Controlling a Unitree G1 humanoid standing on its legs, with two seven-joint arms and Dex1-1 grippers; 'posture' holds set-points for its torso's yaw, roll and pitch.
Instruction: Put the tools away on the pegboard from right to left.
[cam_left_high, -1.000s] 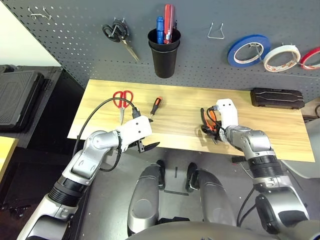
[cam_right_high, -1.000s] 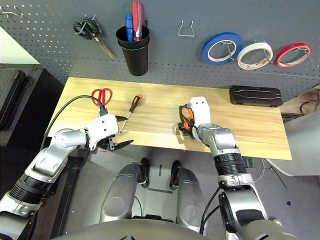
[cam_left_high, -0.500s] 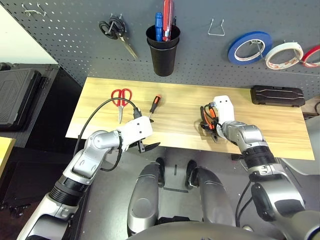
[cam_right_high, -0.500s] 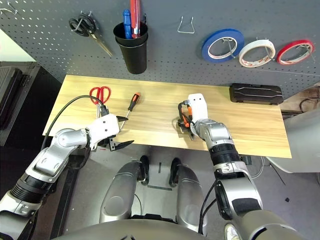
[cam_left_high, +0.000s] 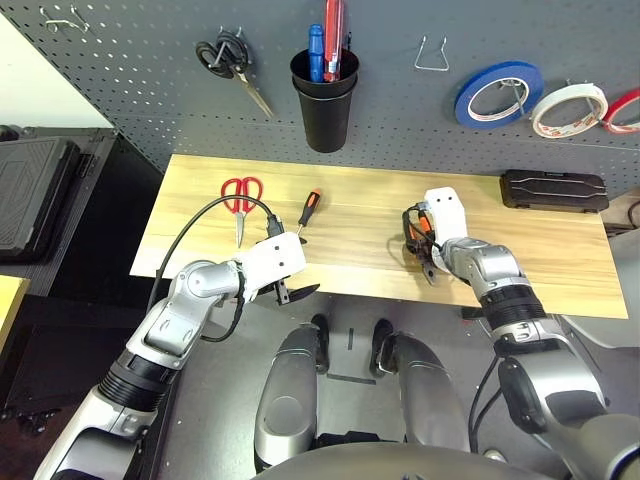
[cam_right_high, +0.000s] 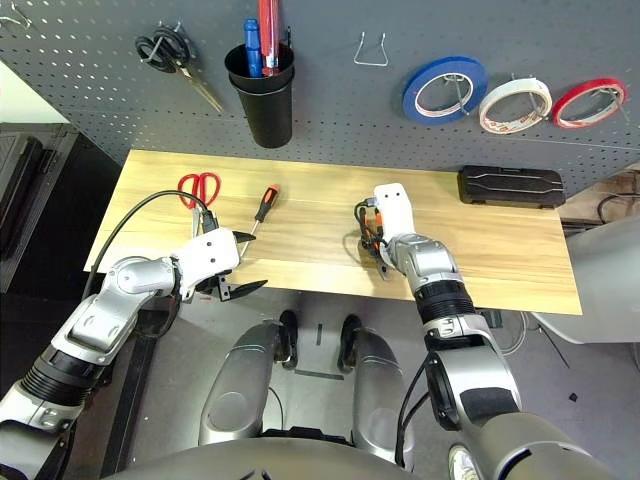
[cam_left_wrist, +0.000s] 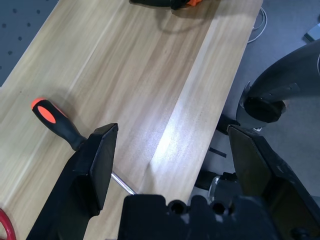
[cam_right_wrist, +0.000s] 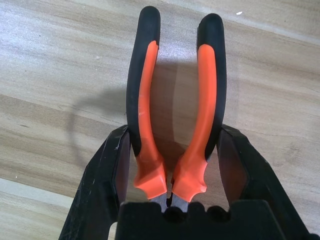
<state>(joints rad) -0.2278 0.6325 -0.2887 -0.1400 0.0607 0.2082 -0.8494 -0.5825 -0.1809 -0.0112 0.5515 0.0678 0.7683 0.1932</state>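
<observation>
Pliers (cam_right_wrist: 172, 105) with orange-and-black handles are seen lying on the wooden table (cam_left_high: 540, 255), right of the black cup (cam_left_high: 327, 102) that hangs on the pegboard (cam_left_high: 400, 110). The right gripper (cam_right_wrist: 172, 165) is set down over them, and in the right wrist view its two black fingers (cam_right_wrist: 107, 175) are pressed against the outer sides of the two handles near the pivot, so the pliers are caught between them while resting flat on the table.

The left gripper (cam_left_wrist: 175, 150) is held at the front edge of the table, left of the cup, with its fingers (cam_left_wrist: 97, 165) spread wide and nothing between them. Just beyond it, the thin screwdriver (cam_left_high: 310, 211) with the orange-and-black handle is laid slantwise on the table, below and slightly left of the cup. The red-handled scissors (cam_left_high: 241, 196) are placed further left of the cup, handles toward the pegboard and blades pointing to the front edge.

On the pegboard, black-handled scissors (cam_left_high: 234, 66) are hung left of the cup, and blue and red handles (cam_left_high: 328, 40) are stood inside it. Right of the cup an empty wire hook (cam_left_high: 432, 57) is fixed, then a blue tape roll (cam_left_high: 497, 95), a white tape roll (cam_left_high: 567, 110) and a red tape roll (cam_left_high: 626, 108) are hung in a row. A black case (cam_left_high: 554, 191) is laid on the table beneath the tape rolls, well right of the cup.
</observation>
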